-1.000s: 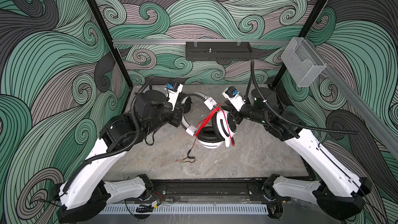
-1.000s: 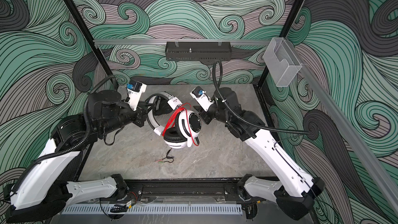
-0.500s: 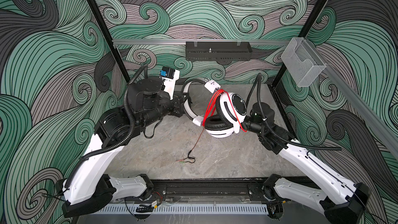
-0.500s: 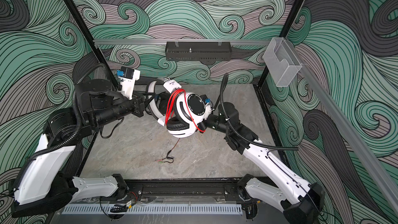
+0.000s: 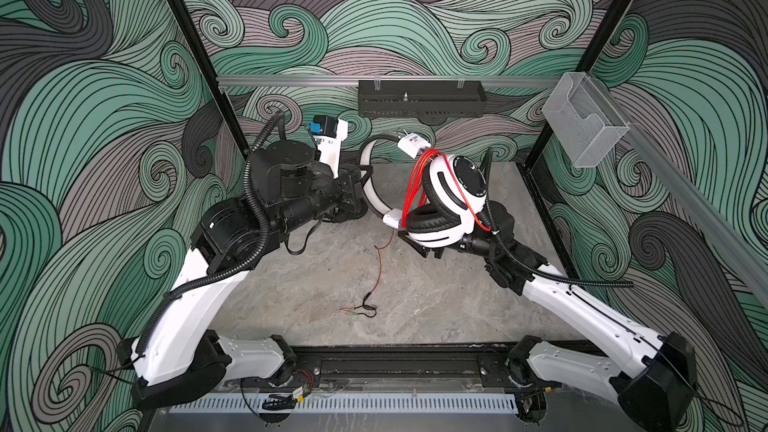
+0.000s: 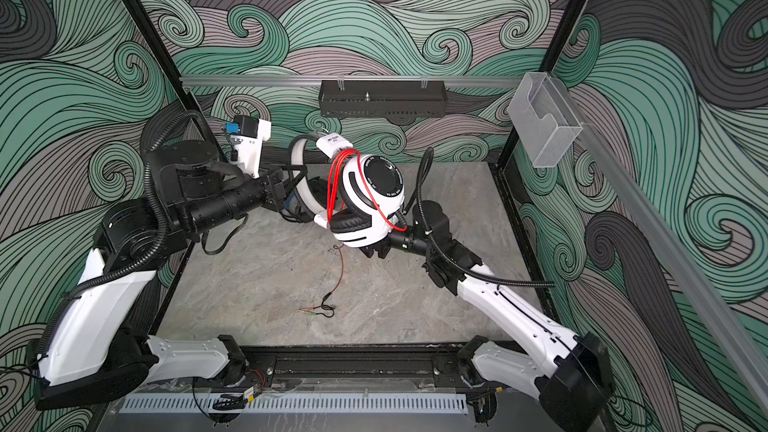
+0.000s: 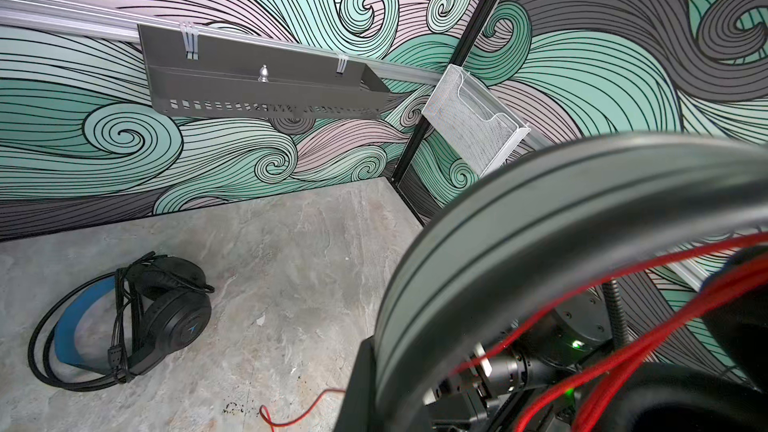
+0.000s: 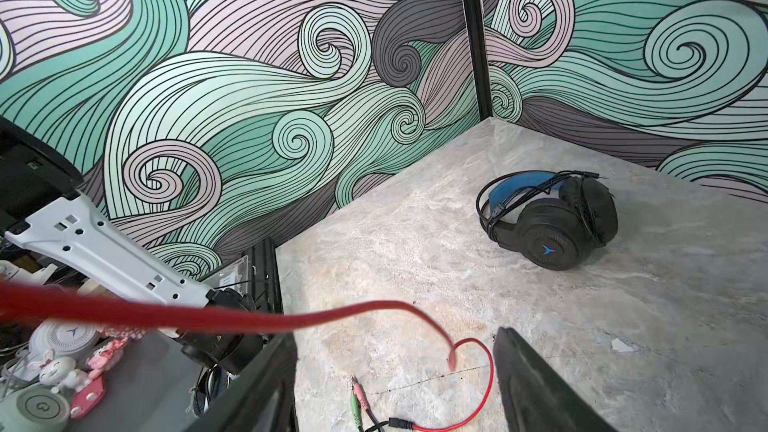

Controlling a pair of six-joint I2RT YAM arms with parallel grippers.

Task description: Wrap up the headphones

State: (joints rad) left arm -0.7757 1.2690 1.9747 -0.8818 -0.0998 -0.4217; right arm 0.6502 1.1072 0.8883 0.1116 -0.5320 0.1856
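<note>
Glossy white headphones (image 5: 441,195) wound with braided red cable (image 5: 415,184) loops.

The white headset (image 5: 435,171) is fitted with black cushions and wound with a red cable (image 5: 417,180) — a pink and a green plug (image 8: 356,403) are borne at its end. The black headset (image 8: 552,218) is lined in blue. The bench (image 5: 436,305) is patterned as veined grey marble; the walls (image 5: 374,14) are covered in teal, mauve and grey swirls — outlined in black.
</note>
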